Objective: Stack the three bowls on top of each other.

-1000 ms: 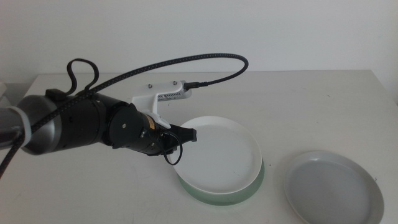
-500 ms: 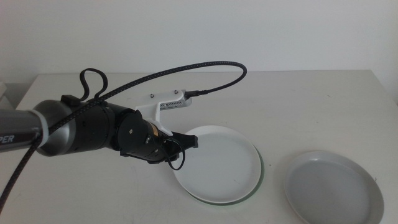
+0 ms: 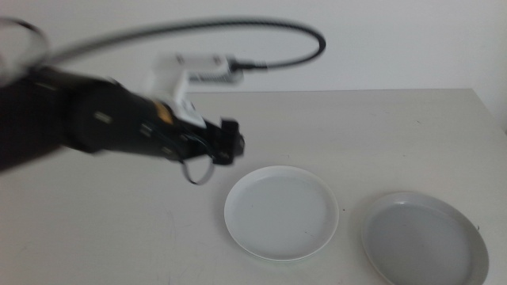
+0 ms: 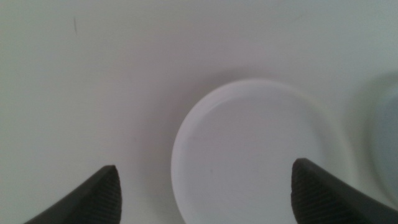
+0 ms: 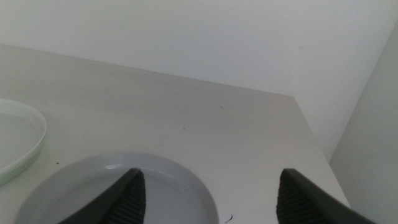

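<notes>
Since a moment ago our left gripper (image 3: 231,147) has let go and lifted up and back, jaws apart and empty. We have the white bowl (image 3: 281,211) nested in the mint green bowl (image 5: 18,146), which it hides from above. Beside them the grey bowl (image 3: 424,237) lies empty, in front of our right gripper (image 5: 208,199), jaws apart, likely waiting.
</notes>
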`<state>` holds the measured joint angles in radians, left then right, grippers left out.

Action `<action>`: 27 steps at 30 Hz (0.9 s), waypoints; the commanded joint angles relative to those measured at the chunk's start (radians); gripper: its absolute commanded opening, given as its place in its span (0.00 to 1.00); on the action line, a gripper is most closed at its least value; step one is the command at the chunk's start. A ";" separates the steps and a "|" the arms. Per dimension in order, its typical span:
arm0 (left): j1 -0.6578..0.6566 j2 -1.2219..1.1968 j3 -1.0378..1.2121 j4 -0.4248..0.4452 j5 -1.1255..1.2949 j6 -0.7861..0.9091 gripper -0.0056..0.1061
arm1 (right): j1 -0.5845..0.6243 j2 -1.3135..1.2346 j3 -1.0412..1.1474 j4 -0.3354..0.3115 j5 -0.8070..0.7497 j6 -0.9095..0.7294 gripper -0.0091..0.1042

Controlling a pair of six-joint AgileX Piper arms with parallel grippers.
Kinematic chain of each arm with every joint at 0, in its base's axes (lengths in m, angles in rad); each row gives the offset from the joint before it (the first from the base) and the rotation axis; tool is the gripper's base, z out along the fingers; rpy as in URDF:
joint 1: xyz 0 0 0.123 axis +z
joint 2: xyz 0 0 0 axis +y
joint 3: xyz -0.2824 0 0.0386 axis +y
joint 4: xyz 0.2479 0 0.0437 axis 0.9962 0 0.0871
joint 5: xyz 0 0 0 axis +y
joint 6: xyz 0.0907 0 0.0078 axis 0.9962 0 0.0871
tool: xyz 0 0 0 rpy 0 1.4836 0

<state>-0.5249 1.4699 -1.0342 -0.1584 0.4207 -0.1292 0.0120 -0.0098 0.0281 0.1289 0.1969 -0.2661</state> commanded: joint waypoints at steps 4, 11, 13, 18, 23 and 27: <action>-0.003 -0.295 -0.061 -0.011 0.097 0.185 0.99 | -0.007 -0.026 -0.006 -0.008 -0.075 -0.006 0.55; -0.003 -0.577 -0.061 -0.090 0.305 0.324 0.99 | -0.007 -0.026 -0.006 -0.008 -0.075 -0.006 0.55; -0.003 -0.640 -0.061 -0.154 0.386 0.400 0.99 | -0.007 -0.026 -0.006 -0.008 -0.075 -0.006 0.55; -0.003 -0.720 -0.061 -0.251 0.488 0.499 0.99 | -0.007 -0.026 -0.006 -0.008 -0.075 -0.006 0.55; -0.003 -0.726 -0.061 -0.253 0.512 0.498 0.99 | -0.007 -0.026 -0.006 -0.008 -0.075 -0.006 0.55; -0.004 -0.726 -0.061 -0.253 0.493 0.498 0.99 | -0.007 -0.026 -0.006 -0.008 -0.075 -0.006 0.55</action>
<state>-0.5249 0.7430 -1.0649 -0.3761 0.9798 0.3722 0.0120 -0.0098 0.0281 0.1289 0.1969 -0.2661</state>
